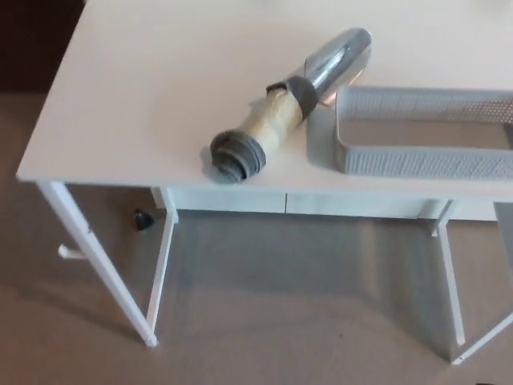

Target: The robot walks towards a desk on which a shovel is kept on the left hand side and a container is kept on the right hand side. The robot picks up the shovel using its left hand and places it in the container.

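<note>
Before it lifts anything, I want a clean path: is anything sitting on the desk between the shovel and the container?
Nothing visible. The shovel lies just left of the container, its metal scoop close to the far left corner; only bare desk shows between them. Neither robot hand is in view.

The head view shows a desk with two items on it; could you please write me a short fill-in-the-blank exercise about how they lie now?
1. The shovel lies on the white ____.
2. The shovel's metal scoop is its ____ end from the camera.
3. The grey mesh container holds ____.
4. The number of robot hands in view is ____.

Missing words: desk; far; nothing; zero
</note>
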